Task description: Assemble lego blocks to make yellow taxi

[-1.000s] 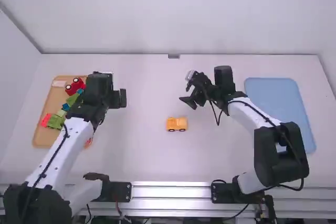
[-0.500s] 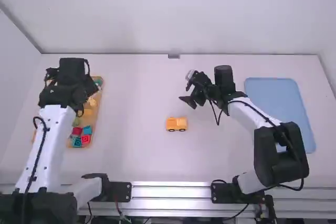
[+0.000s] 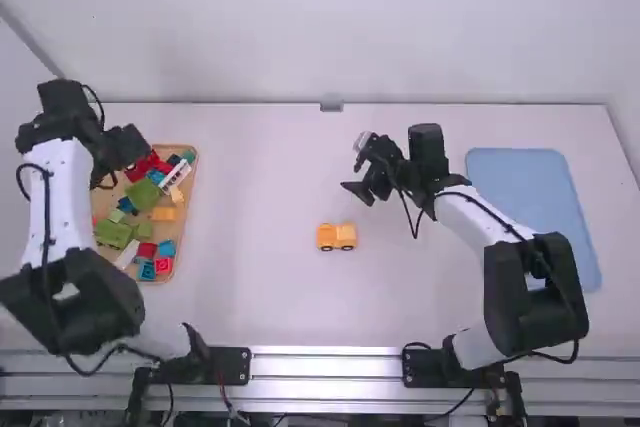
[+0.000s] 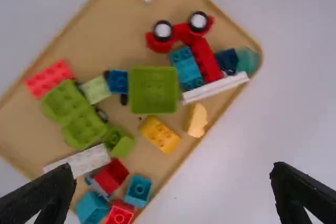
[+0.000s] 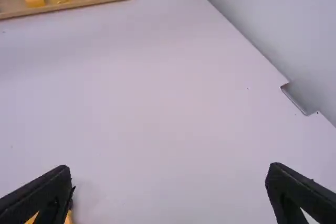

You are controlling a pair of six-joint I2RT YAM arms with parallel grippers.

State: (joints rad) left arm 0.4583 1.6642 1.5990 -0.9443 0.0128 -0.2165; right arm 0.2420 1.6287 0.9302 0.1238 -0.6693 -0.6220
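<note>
High view: the left claw [image 3: 132, 147], wide and empty, hangs over the far left part of one wooden tray [image 3: 188, 202]. There the left wrist view picks out two black wheels [image 4: 163, 30] with white hubs and two yellow pieces [image 4: 159, 134]. One yellow vehicle [image 3: 336, 236], two wheels visible, sits on the tabletop [image 3: 265, 287], nearer the bases than the right claw [image 3: 357, 167], which is wide and empty. One blue tray [image 3: 535, 212] lies right of that claw.
</note>
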